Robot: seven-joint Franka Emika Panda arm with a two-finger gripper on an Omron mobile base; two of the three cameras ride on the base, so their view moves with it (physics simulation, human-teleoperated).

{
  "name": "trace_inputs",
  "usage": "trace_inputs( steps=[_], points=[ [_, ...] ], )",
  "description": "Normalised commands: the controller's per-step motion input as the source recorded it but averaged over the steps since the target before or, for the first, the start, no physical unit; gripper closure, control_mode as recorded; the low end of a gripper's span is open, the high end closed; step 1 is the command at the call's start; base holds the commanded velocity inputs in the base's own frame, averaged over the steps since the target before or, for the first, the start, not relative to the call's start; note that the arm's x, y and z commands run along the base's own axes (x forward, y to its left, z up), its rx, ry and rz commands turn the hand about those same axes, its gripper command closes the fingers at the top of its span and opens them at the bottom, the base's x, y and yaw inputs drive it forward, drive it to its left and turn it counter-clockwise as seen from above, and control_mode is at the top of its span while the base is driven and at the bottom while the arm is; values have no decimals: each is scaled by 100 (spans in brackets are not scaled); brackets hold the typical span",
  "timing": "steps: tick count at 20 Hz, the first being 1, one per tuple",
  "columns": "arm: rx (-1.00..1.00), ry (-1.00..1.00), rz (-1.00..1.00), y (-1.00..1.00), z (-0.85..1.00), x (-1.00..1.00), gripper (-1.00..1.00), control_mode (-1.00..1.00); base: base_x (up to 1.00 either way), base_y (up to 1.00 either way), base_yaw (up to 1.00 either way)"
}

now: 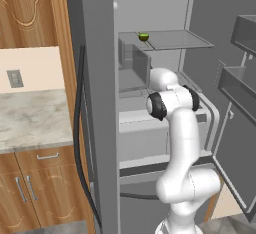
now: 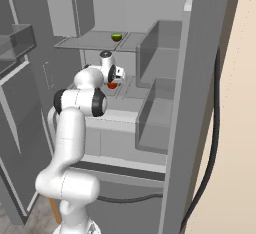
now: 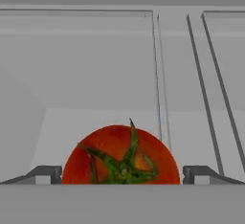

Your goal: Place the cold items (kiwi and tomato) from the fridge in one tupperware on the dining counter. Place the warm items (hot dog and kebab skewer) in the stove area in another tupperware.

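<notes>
A red tomato (image 3: 122,153) with a green stem star lies on a fridge shelf, right between my two fingertips. The gripper (image 3: 122,175) stands open around it, one dark fingertip (image 3: 45,174) on either side, apart from its skin. From the right base view the hand (image 2: 109,70) reaches into the middle of the fridge, with the tomato (image 2: 112,85) just below it. A small green kiwi (image 1: 144,37) sits on the glass shelf above, also in the right base view as the kiwi (image 2: 117,37).
The fridge stands open, with door bins (image 1: 240,88) to the right and other door bins (image 2: 157,118) close to the arm. The clear bins are fixed to the doors. A marble counter (image 1: 30,118) over wooden cabinets lies left of the fridge.
</notes>
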Motion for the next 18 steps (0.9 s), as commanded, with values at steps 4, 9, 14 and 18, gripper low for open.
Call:
trace_inputs(
  steps=[4,9,14,18],
  points=[
    [0,0,0,2,-45,-24,-100,-100,0,0,0],
    [-1,0,0,7,-42,-16,100,-100,0,0,0],
    [-2,0,0,13,-34,-1,100,-100,0,0,0],
    [-3,-15,0,1,-17,-49,100,-100,0,0,0]
  ],
)
